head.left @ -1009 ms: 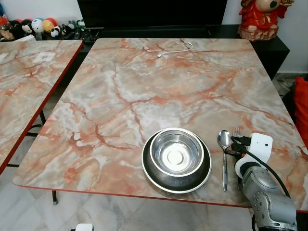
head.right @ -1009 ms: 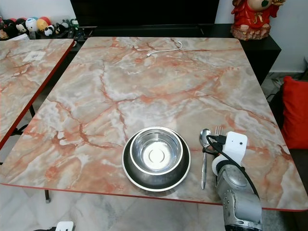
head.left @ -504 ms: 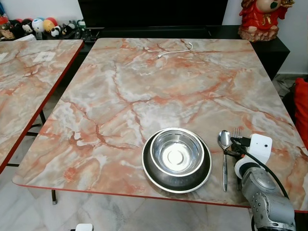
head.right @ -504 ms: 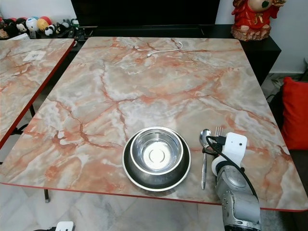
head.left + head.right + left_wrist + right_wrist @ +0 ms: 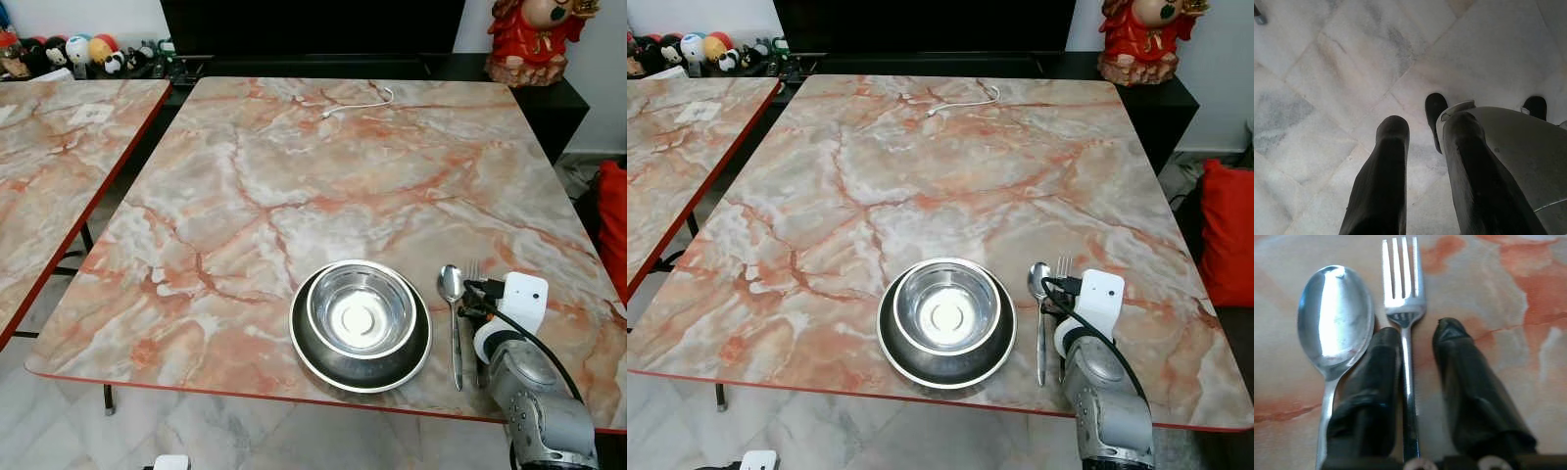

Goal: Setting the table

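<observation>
While fork (image 5: 1406,333) lies btwn its apart fingers, right pincer (image 5: 1418,340) nears table edge (image 5: 950,399).

Marble-topped table (image 5: 294,176), second table (image 5: 49,166) beside — pale tiled floor (image 5: 1327,73), perhaps marble.

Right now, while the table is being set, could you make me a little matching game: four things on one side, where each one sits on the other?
Things:
1. bowl
2. spoon
3. fork
4. white cable

Places:
A. far end of the table
B. between the right gripper's fingers
C. inside the dark plate
D. just right of the plate, left of the fork

Pairs: 1-C, 2-D, 3-B, 4-A
</observation>
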